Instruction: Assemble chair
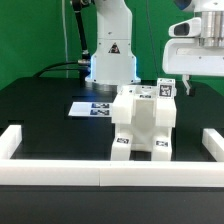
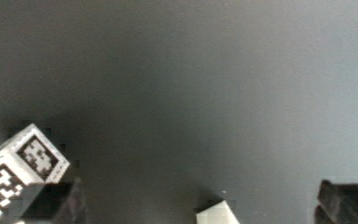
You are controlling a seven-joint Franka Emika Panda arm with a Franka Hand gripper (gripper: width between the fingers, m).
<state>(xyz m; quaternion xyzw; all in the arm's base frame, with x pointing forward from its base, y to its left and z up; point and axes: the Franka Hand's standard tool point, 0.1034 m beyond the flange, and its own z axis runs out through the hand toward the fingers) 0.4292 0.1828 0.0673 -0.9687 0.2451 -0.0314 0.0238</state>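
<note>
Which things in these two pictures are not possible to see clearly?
- Gripper, exterior view: its right side is cut off by the picture's edge.
- Chair, exterior view: its far side is hidden by its own body; tags too small to read.
- Wrist view: blurred; only a white block with two tags, a white tip and dark fingers show.

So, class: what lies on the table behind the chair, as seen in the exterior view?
Behind the chair lies the marker board, flat on the black table, with the robot base further back. The chair covers the board's right end, so that part cannot be seen.
</note>
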